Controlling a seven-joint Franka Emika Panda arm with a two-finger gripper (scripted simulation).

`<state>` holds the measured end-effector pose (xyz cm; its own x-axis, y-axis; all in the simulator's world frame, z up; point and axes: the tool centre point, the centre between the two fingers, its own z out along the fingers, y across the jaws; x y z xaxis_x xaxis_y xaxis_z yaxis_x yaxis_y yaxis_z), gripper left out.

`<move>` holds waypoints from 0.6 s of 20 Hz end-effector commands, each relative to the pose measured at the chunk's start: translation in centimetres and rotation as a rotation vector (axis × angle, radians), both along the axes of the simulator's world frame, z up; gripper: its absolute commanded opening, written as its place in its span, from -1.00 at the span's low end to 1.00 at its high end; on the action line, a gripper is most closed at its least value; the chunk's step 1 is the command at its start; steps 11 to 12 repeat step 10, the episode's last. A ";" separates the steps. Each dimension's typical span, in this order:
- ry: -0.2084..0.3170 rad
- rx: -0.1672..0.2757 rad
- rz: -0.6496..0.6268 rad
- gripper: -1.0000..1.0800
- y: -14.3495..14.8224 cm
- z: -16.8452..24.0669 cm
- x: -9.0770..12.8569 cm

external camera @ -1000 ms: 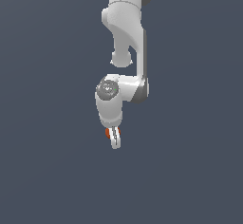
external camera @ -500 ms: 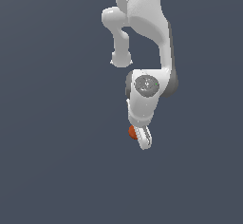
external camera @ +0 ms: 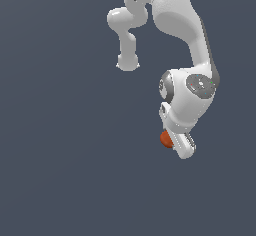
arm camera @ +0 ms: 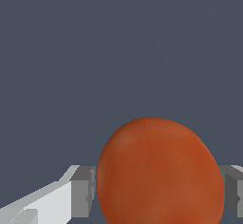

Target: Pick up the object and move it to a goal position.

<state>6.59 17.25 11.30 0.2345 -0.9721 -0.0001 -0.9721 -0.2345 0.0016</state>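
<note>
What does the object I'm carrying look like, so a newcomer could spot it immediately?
Find the big white arm coming down from the top of the exterior view and follow it to its lowest end, the hand. Clamped there is a small orange-red ball, the only coloured thing against the plain grey-blue background.

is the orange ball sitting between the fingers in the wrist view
Yes, the orange ball fills the gap between the two fingers, with a grey pad against each of its sides.
</note>
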 end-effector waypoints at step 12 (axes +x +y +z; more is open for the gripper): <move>-0.002 0.000 -0.002 -1.00 3.4 1.0 0.8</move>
